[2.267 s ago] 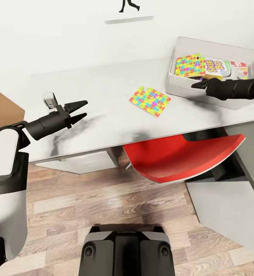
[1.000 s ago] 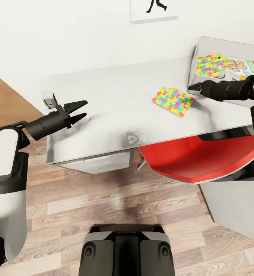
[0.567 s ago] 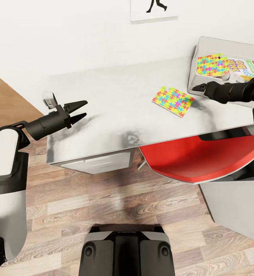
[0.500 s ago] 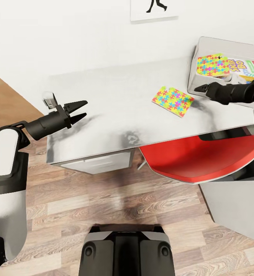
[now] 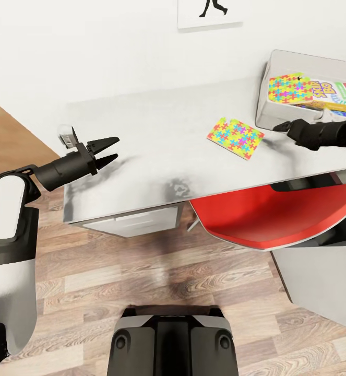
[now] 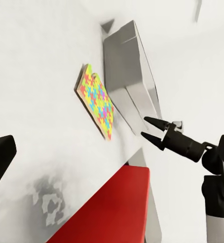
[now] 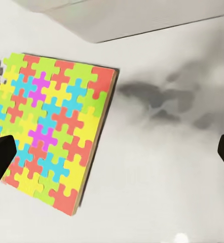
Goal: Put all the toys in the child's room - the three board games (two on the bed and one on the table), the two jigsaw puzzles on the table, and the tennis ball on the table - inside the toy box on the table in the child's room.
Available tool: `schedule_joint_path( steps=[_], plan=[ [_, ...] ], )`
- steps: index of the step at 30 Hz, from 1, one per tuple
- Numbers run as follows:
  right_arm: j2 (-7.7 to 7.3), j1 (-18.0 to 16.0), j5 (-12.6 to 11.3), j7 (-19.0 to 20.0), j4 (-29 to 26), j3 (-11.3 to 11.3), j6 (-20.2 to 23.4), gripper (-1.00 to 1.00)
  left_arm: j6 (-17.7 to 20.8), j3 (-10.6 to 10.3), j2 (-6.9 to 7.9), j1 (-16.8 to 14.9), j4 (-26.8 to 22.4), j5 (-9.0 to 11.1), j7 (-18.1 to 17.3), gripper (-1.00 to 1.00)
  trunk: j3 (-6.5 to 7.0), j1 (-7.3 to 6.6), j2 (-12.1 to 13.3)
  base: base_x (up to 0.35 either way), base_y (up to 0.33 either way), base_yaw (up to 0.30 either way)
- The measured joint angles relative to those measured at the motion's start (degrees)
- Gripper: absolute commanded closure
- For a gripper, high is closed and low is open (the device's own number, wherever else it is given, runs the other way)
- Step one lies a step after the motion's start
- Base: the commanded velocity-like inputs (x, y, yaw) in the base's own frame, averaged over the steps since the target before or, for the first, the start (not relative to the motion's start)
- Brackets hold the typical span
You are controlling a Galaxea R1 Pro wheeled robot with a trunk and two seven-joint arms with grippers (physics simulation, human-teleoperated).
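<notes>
**Jigsaw puzzle on the table, toy box part-filled, both grippers empty.**
In the head view a jigsaw puzzle (image 5: 235,138) lies flat on the table (image 5: 157,141), right of centre, just beside the toy box (image 5: 277,112) at the upper right edge; inside the box lie a second puzzle (image 5: 289,89) and the Skip-Bo box (image 5: 326,95). The right gripper (image 5: 278,127), at the right edge, hovers before the box's near wall, fingers spread wide in its wrist view and holding nothing. The left gripper (image 5: 109,150), at centre left, has its jaws apart and empty. A red chair (image 5: 266,214) sits below the table edge.
</notes>
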Motion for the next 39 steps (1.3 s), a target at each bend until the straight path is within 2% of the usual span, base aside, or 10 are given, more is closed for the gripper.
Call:
schedule_joint_path(
  steps=[14,27,39],
  plan=[
    [0.50,0.75,-0.02,-1.21,0.31,-0.61,-0.04,-1.00,0.00,0.00,0.00,0.00,0.00,0.01,0.00,-1.00,0.00,0.00,0.00,0.003,0.004,0.000],
    [1.08,0.94,-0.08,-1.39,1.12,-0.76,-0.07,-1.00,0.06,-0.02,0.01,0.00,0.00,-0.01,0.00,-1.00,0.00,0.00,0.00,0.071,0.134,0.000],
    [1.33,0.94,-0.16,-1.39,1.88,-0.78,-0.35,-1.00,0.02,-0.07,0.00,0.00,0.00,0.02,0.00,-1.00,0.00,0.00,0.00,0.022,0.044,0.000]
  ],
)
